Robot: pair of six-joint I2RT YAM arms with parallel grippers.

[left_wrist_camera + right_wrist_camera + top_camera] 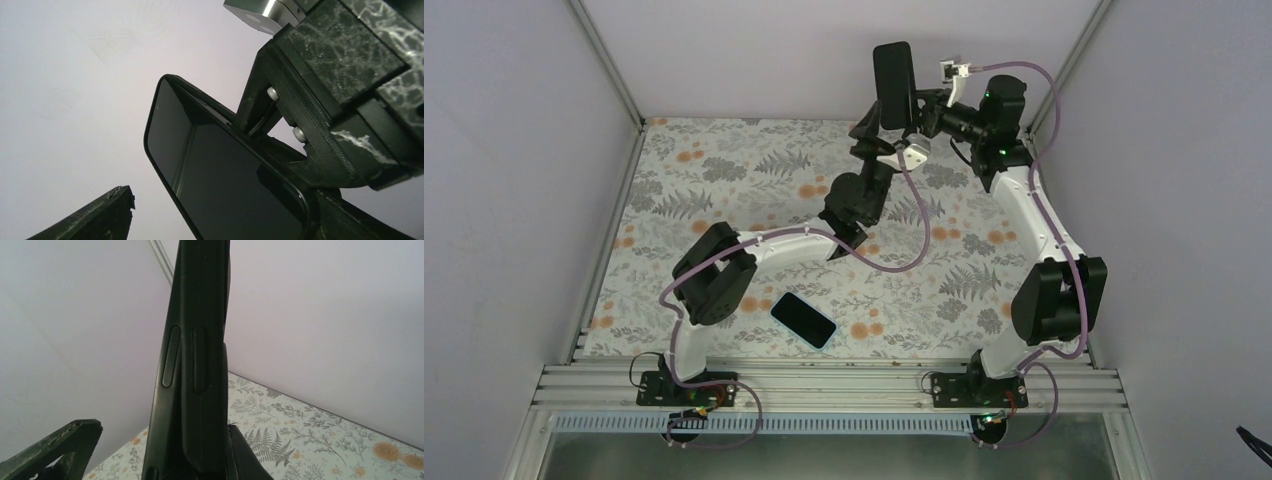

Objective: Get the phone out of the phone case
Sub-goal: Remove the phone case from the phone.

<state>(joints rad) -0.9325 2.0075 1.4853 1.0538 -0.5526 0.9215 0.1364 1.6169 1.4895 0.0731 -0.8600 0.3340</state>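
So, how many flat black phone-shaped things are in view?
2. Another phone lies on the table near the front edge; the case is raised upright at the far side. A third could hide behind the arms.

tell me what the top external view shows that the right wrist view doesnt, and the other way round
Only the top external view shows another phone lying flat on the floral cloth near the arm bases. It also shows both arms whole, with the left gripper just below the phone case. Only the right wrist view shows the case's narrow side edge close up, with two raised button strips. Both show the case standing upright in the air, and part of the floral cloth.
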